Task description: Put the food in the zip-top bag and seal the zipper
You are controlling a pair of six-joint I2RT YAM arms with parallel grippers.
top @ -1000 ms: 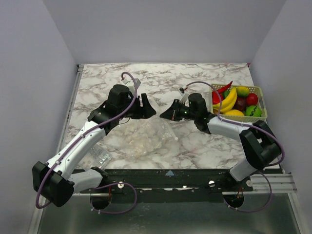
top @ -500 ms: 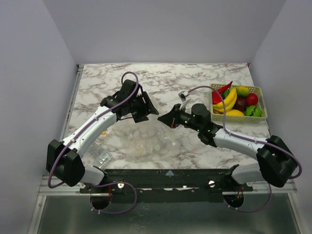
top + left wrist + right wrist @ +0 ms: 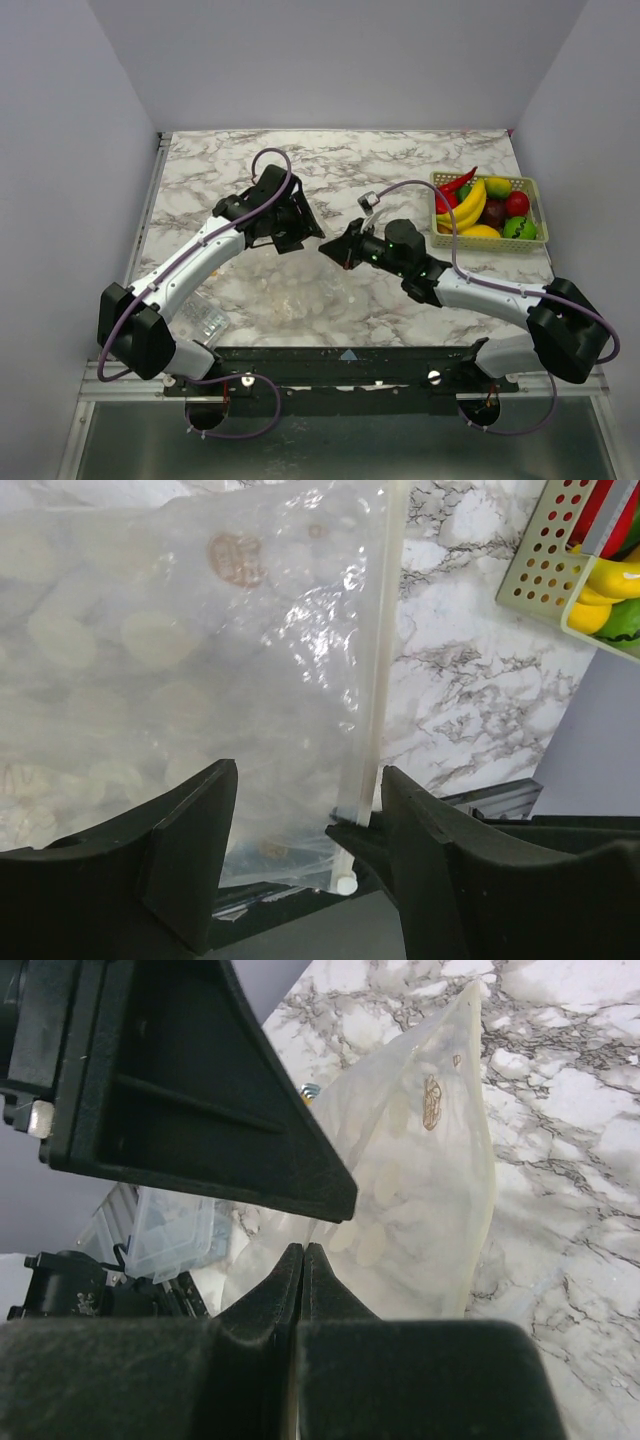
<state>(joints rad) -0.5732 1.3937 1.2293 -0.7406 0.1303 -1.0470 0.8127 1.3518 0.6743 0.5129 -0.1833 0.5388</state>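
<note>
The zip-top bag point(image 3: 250, 680) is clear, glossy, wrinkled plastic; the table point(image 3: 480, 690) smooth veined marble.

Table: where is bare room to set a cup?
Bare marble runs along the far edge of the table, from the left corner to the basket. The middle is crowded: left gripper and right gripper meet at the clear bag; a packet lies by the left arm's base.

left arm point(image 3: 190, 265) stretched way out, elbow low, wrist cocked sideways. left gripper point(image 3: 305, 780) gaping, 2 fingers point(image 3: 190, 820) spread well apart, tips about level. right arm point(image 3: 480, 290) lying low, forearm reaching across toward left one. right gripper point(image 3: 302, 1258) clamped tight, fingers point(image 3: 265, 1295) pressed flat together. both tips basically nose to nose, right tip poking in beside 1 left finger.
</note>
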